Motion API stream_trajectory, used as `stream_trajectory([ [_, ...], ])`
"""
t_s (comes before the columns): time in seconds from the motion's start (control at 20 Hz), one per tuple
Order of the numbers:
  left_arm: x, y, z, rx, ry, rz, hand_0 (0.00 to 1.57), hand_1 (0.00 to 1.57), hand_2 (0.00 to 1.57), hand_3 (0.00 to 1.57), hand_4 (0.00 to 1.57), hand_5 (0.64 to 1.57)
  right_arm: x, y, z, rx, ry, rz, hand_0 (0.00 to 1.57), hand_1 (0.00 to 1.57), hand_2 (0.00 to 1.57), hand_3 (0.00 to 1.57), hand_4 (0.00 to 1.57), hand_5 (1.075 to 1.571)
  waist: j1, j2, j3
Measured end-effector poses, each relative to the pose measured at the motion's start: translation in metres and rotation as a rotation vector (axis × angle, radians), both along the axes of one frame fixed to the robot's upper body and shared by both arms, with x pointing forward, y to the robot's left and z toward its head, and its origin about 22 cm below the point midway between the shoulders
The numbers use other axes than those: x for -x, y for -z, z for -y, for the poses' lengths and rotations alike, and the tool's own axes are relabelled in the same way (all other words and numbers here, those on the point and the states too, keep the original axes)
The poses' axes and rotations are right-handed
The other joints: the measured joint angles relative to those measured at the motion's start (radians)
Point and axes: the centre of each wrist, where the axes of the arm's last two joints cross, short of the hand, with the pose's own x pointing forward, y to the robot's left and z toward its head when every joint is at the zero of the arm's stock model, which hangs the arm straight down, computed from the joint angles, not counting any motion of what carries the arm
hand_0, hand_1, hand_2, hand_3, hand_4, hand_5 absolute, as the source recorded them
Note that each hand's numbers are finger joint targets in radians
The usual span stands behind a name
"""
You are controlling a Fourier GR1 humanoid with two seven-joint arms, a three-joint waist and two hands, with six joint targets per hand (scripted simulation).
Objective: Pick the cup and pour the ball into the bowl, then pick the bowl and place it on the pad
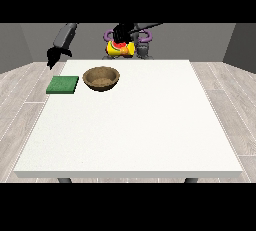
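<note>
A: Since the cup (120, 49) is up off the table (130, 125) and lying sideways in the air, I'd log this as the pouring step, under way.

B: Which hand has it?

A: The hand at the view's right (120, 34) is on top of it, fingers wrapped around it as far as I can tell. Cup sits above the table's far edge, behind the bowl (101, 79) and a bit toward the view's right. Not clearly over the bowl.

B: Ball?

A: Can't see one. Not in the bowl, not on the table. Could be inside the cup, hidden. So pour not confirmed done.

B: Other hand?

A: The hand at the view's left (52, 56) hangs off the table's far left corner, holding nothing. Fingers too small to read, cannot tell whether spread or curled.

B: Bowl and pad?

A: Bowl upright on the table, looks empty, just beside the green pad (63, 85) but apart from it, not on it. Pad lies flat near the table's left edge.

B: So what's left?

A: My call: finish the pour, then the whole bowl-to-pad move. Roughly the first half.

B: Counts?

A: One cup, one bowl, one pad, one table, two hands. Balls visible: zero.
</note>
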Motion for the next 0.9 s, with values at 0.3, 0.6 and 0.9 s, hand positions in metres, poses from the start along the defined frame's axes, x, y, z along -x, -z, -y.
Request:
stream_trajectory([
  [0.3,-0.009,-0.019,-0.030,0.175,-0.017,-0.008,0.00,0.00,1.57,1.57,0.75,1.514,0.018,0.003,0.020,-0.015,0.030,-0.061,0.00,0.00,0.28,0.20,0.74,1.555,0.057,-0.004,-0.0007],
  [0.6,-0.015,0.003,-0.104,0.505,-0.060,-0.105,1.51,1.51,1.45,1.16,1.32,1.569,0.028,-0.006,0.041,-0.041,0.098,-0.051,0.00,0.00,0.37,0.37,0.70,1.564,0.157,0.051,-0.0039],
  [0.9,0.008,0.061,-0.143,0.897,-0.003,-0.243,1.31,1.31,1.12,0.78,1.44,1.570,0.017,-0.022,0.048,-0.053,0.165,0.045,0.00,0.00,0.37,0.10,0.69,1.547,0.269,0.197,-0.0098],
])
